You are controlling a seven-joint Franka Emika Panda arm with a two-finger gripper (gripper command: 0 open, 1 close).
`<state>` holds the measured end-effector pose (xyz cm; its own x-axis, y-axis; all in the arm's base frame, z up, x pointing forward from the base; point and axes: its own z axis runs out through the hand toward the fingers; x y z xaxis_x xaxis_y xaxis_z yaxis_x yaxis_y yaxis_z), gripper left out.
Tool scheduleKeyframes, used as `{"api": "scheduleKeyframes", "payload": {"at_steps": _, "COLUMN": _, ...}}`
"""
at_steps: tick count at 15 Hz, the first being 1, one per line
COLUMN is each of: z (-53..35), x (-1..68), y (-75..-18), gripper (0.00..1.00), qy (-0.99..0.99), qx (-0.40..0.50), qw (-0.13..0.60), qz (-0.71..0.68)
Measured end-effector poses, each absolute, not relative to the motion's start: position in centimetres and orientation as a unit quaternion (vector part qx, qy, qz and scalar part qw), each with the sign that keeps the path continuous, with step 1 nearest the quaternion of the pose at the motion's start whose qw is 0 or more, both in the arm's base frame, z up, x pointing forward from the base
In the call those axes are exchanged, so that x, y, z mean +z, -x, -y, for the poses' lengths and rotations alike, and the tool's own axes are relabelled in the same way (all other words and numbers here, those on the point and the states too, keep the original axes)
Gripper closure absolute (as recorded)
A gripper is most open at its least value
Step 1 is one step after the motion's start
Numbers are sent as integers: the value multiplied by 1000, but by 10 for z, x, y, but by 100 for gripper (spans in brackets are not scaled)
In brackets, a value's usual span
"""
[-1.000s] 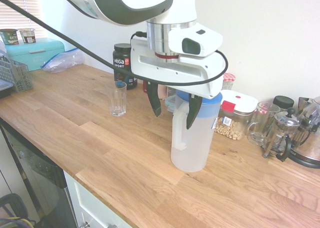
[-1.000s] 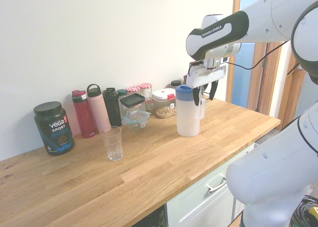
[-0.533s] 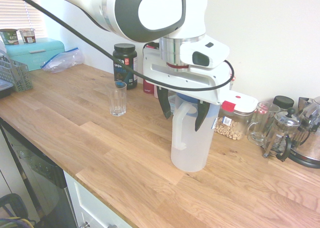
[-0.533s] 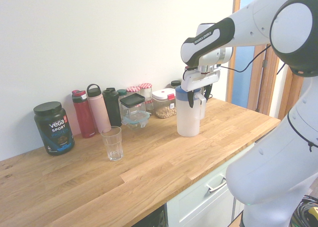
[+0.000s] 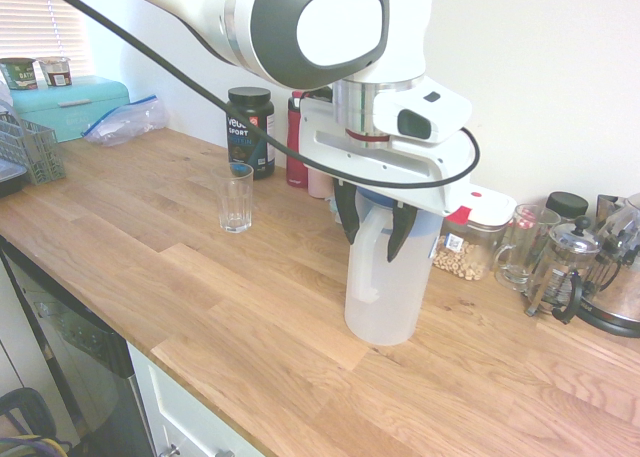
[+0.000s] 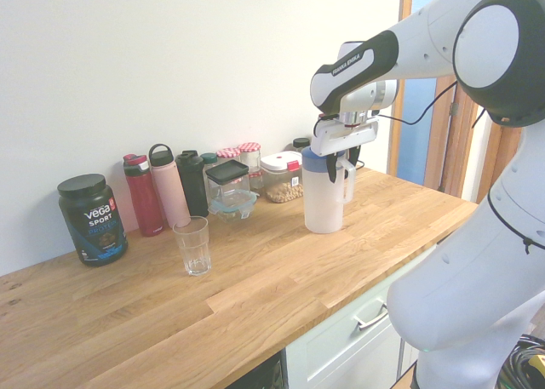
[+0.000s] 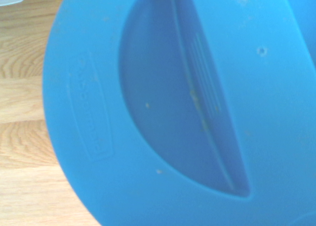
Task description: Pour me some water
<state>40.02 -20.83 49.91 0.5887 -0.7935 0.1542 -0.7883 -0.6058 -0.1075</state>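
The white-and-black two-finger gripper point(image 5: 374, 239) points down astride the frosted-white plastic jug's point(image 5: 380, 297) handle, fingers parted but closer together than before; grip unconfirmed.

Jug point(image 5: 382, 287) frosted plastic; lid point(image 7: 89, 102) matt blue plastic; counter point(image 5: 200, 307) wood

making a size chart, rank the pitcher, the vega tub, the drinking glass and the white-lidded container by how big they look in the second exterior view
Largest to smallest:
1. pitcher and vega tub: too close to rank
2. drinking glass and white-lidded container: also look alike, no sure order
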Motion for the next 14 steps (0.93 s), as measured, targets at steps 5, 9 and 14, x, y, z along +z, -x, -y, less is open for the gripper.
{"api": "scheduleKeyframes", "payload": {"at_steps": 5, "z": 210, "x": 494, "y": -402, "gripper": 100, "qy": 891, "qx": -87, "qw": 15, "qz": -446}}
{"api": "scheduleKeyframes", "payload": {"at_steps": 9, "z": 208, "x": 493, "y": -403, "gripper": 100, "qy": 892, "qx": -87, "qw": 14, "qz": -444}}
{"api": "scheduleKeyframes", "payload": {"at_steps": 14, "z": 204, "x": 495, "y": -403, "gripper": 100, "qy": 893, "qx": -86, "qw": 13, "qz": -442}}
